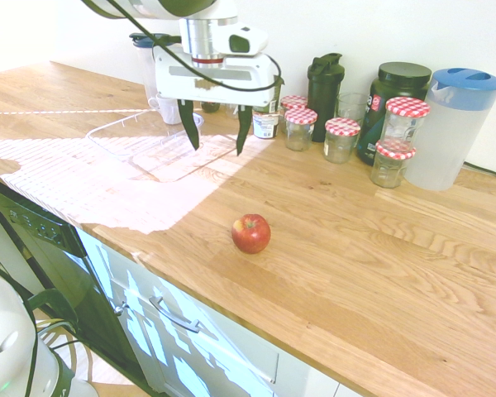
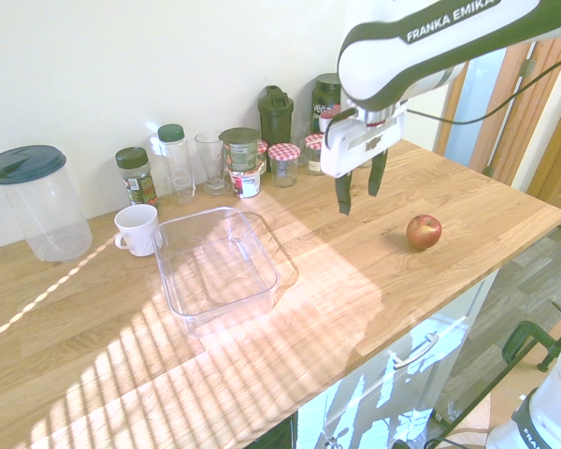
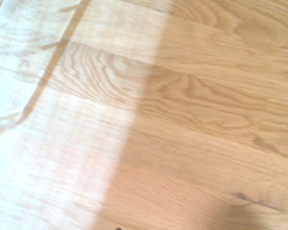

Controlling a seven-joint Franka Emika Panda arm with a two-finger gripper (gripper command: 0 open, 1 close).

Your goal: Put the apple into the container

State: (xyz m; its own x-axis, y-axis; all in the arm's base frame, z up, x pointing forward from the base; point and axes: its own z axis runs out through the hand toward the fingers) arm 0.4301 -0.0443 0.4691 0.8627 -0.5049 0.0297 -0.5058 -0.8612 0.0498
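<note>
Wooden counter (image 1: 355,273), sunlit patch at one side; apple (image 1: 251,234) lay on bare wood, outside the tray (image 2: 226,316). Gripper (image 2: 360,201) hung above the surface, fingers apart, nothing held. Grasp, carry and release all judged outstanding
</note>
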